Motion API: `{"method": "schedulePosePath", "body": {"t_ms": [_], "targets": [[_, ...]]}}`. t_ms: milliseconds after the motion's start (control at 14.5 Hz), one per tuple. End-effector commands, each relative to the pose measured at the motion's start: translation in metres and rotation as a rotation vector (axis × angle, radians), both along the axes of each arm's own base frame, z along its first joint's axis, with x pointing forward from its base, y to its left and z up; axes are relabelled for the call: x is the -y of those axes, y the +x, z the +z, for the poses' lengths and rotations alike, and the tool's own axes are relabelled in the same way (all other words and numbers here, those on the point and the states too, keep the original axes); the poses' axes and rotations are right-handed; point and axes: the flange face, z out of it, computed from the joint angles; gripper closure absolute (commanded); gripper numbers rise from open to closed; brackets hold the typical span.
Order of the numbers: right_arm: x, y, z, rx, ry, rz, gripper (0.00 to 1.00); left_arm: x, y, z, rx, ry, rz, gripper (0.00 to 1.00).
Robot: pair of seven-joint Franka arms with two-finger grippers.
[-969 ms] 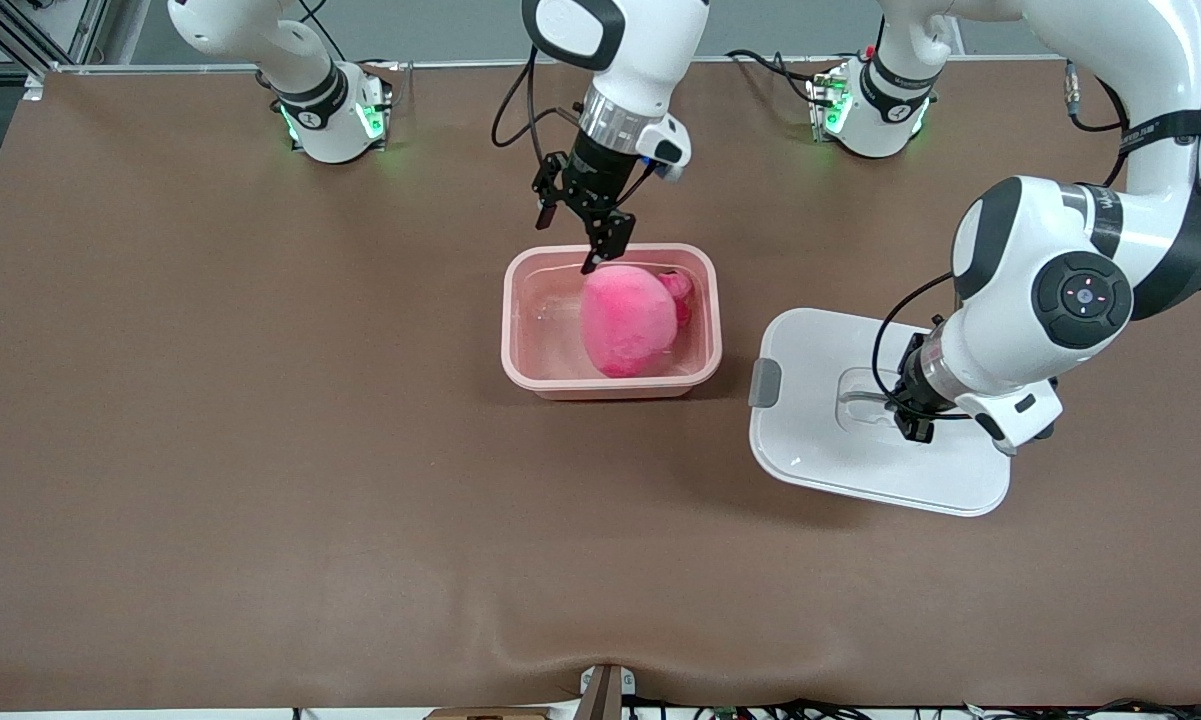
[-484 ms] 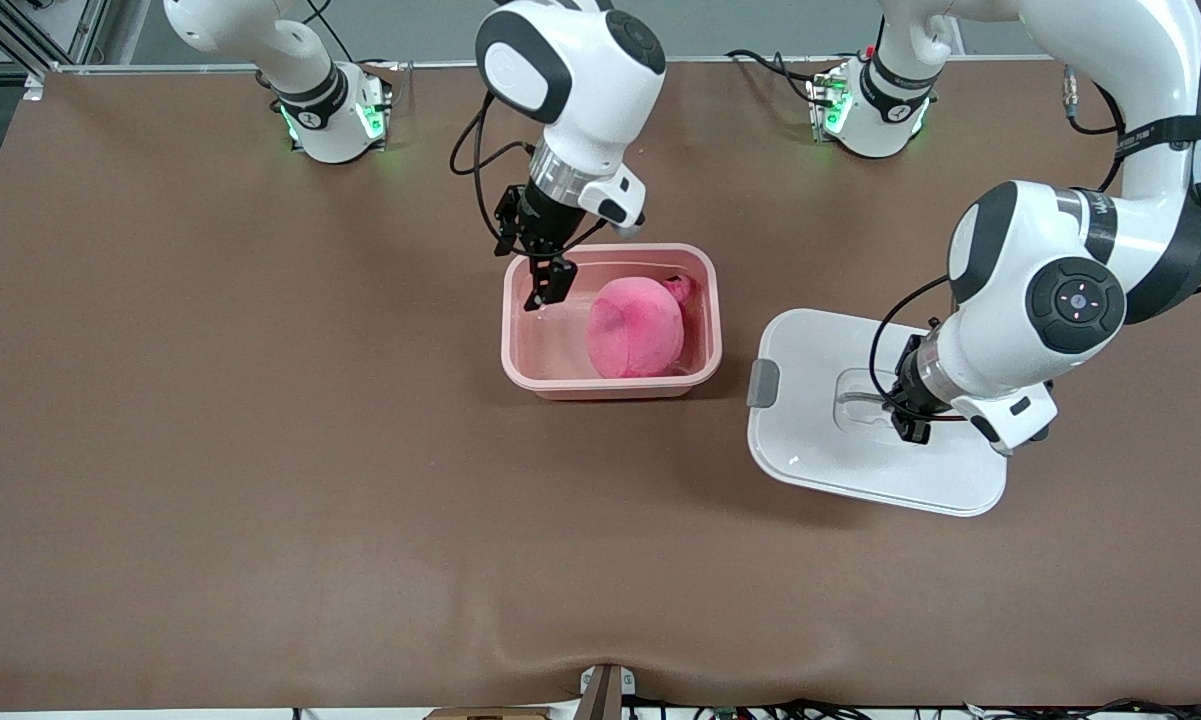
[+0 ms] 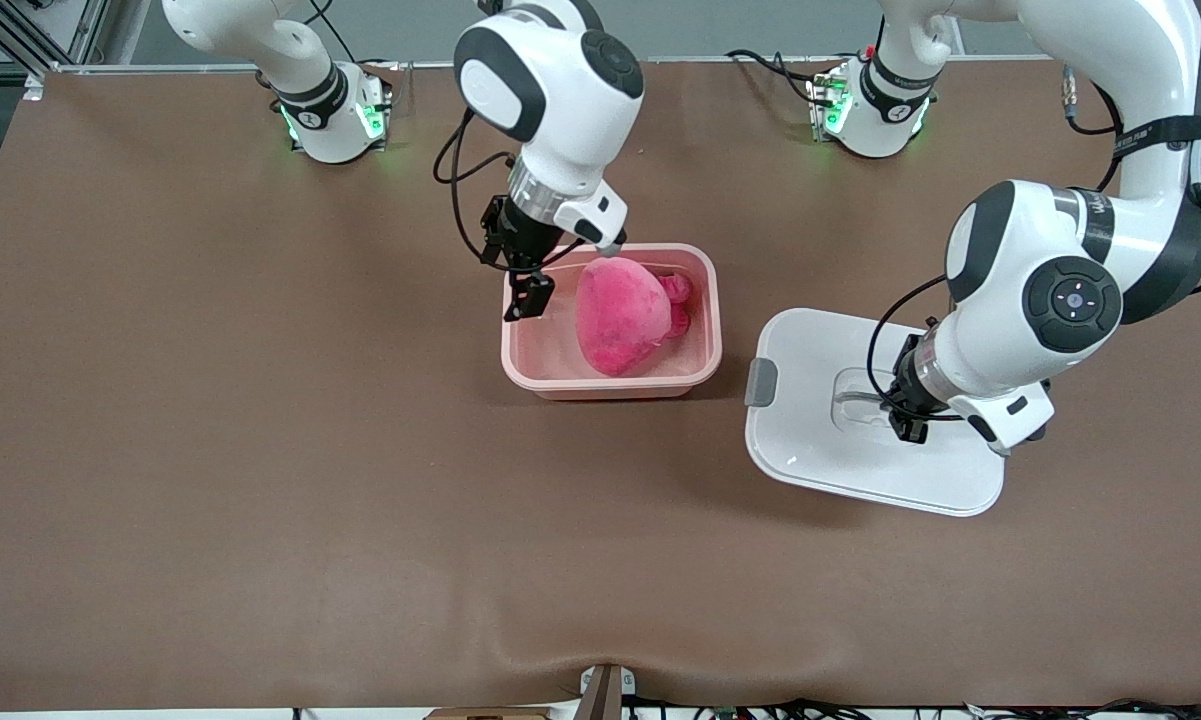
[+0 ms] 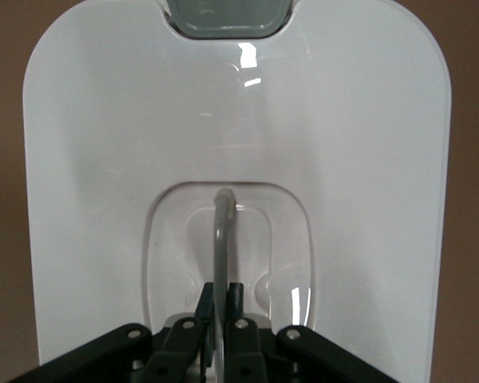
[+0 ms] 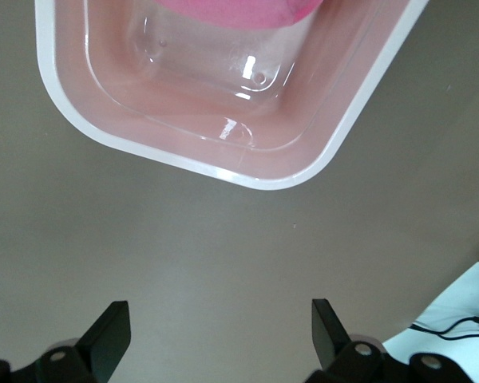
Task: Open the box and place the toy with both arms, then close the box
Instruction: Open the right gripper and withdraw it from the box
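Right tool (image 5: pixel 215 335) gapes above table (image 5: pixel 184 239) beside box (image 5: pixel 223 171) corner.

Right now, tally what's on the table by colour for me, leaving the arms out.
Pink: 2, the toy and the open box base it sits in.
White: 1, the lid lying beside the base toward the left arm's end of the table.
Total: 3.

toy (image 3: pixel 622 317) in box (image 3: pixel 612 381), lid (image 3: pixel 820 450) beside, twd left arm's end

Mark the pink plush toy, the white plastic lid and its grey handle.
pink plush toy (image 3: pixel 620 315), front view, body middle.
white plastic lid (image 3: pixel 810 440), front view, bare top.
grey handle (image 4: pixel 220 239), left wrist view, bar.
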Motion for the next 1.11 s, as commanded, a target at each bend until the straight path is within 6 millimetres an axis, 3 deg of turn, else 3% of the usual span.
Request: {"method": "schedulePosePath", "body": {"t_ms": [0,277,415,761,1038], "targets": [[0.032,0.021,0.013,-0.034,0.054,-0.089,0.0,0.002,0.0,0.005,0.016,0.01,-0.023,1.0],[0.091,0.063,0.014,-0.021,0.094,-0.295,0.0,0.004,0.0,0.006,0.017,0.01,-0.024,1.0],[0.132,0.088,0.016,0.002,0.113,-0.426,0.0,0.008,-0.004,0.014,0.02,0.008,-0.011,1.0],[0.257,0.149,0.016,0.079,0.202,-0.823,0.0,0.063,-0.027,0.036,0.031,-0.028,0.038,1.0],[0.365,0.18,0.015,0.16,0.266,-1.094,0.0,0.101,-0.04,0.048,0.042,-0.054,0.071,1.0]]}}
